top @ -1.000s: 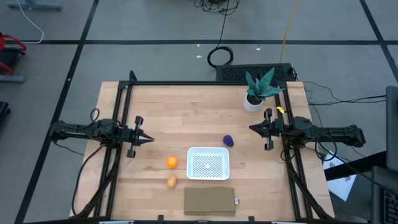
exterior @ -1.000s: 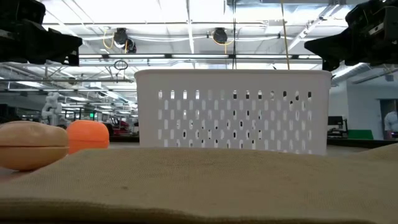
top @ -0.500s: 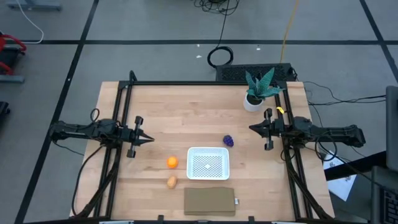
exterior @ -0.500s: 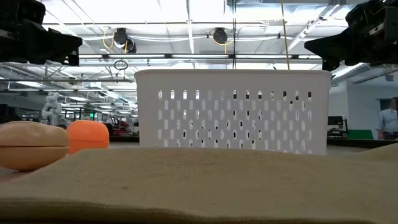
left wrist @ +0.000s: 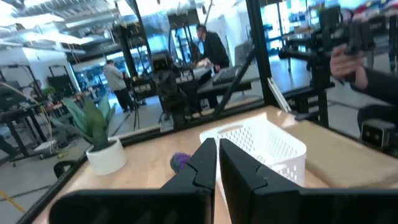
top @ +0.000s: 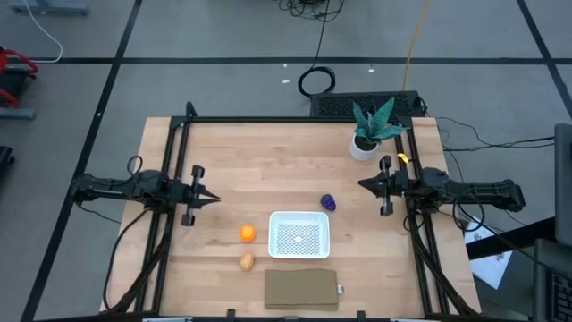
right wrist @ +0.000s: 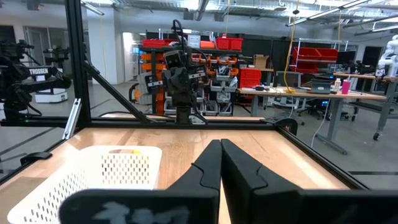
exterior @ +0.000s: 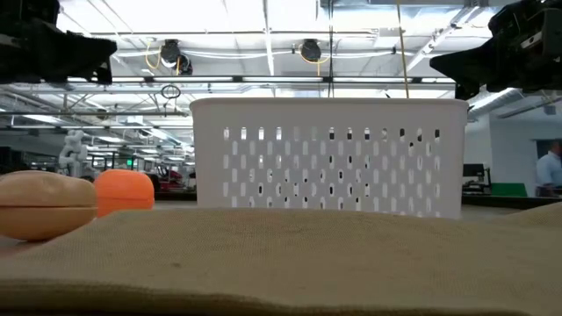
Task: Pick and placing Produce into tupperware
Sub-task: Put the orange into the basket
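Pale wood is what you have under everything: the table (top: 268,152) fills the middle of the high view, framed by black rails. Your left arm reaches in from its own side of the table and your right arm from the opposite side, both held above the wood and well apart from the goods. The left gripper (top: 213,199) has its fingers pressed together, and it carries nothing; the left wrist view shows the two dark fingers (left wrist: 202,165) side by side with only a thin seam between them. The right gripper (top: 361,184) is likewise pressed together and empty, its tips meeting in the right wrist view.

Next in size, a flat brown pad (top: 301,290) lies at the near edge. Just beyond it sits the white tupperware (top: 299,234), upright, with its mesh bottom bare as seen from above. A green potted plant (top: 371,130) stands by the far right corner.

You will find the produce all on the wood outside the container. The orange piece (top: 248,233) sits just beside the tupperware's left side. The tan-brown piece (top: 247,261) lies near it, closer to the pad. The dark purple piece (top: 328,203) rests just beyond the tupperware's far right corner, between the container and the right gripper.

In the left wrist view people stand in the room behind the table.
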Available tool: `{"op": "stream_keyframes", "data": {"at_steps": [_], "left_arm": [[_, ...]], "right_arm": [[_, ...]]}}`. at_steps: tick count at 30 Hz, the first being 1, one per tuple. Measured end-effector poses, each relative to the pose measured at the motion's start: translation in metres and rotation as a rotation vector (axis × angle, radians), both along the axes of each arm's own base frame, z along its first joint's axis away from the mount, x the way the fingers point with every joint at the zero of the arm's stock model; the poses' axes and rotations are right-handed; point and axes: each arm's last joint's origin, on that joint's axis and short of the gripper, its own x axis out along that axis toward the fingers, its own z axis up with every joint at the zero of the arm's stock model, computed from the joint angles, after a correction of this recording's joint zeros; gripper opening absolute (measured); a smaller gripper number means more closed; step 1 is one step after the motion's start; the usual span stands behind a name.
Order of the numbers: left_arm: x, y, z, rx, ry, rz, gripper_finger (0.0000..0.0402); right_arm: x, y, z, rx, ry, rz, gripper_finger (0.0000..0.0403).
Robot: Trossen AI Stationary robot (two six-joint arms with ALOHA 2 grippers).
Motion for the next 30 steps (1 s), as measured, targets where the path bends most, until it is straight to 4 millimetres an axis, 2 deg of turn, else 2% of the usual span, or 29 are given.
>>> {"op": "stream_keyframes", "data": {"at_steps": [4, 12, 23, 30], "left_arm": [[-0.0006, 0.0001, 0.0045, -0.014, -0.045, -0.001, 0.0024], [0.0001, 0.0, 0.0016, -0.052, -0.006, -0.006, 0.0024], [0.0, -0.0002, 0.0021, -0.262, 0.032, -0.036, 0.0024], [0.0001, 0.0011, 0.003, -0.232, 0.011, 0.009, 0.0024]], "right_arm": [[0.0, 0.0, 0.0, 0.0, 0.0, 0.0, 0.0], [-0.0001, 0.0, 0.0008, 0.0, -0.009, 0.0, 0.0], [-0.0001, 0.0, 0.0009, 0.0, -0.009, 0.0, 0.0], [-0.0001, 0.0, 0.0008, 0.0, -0.008, 0.0, 0.0]]}}
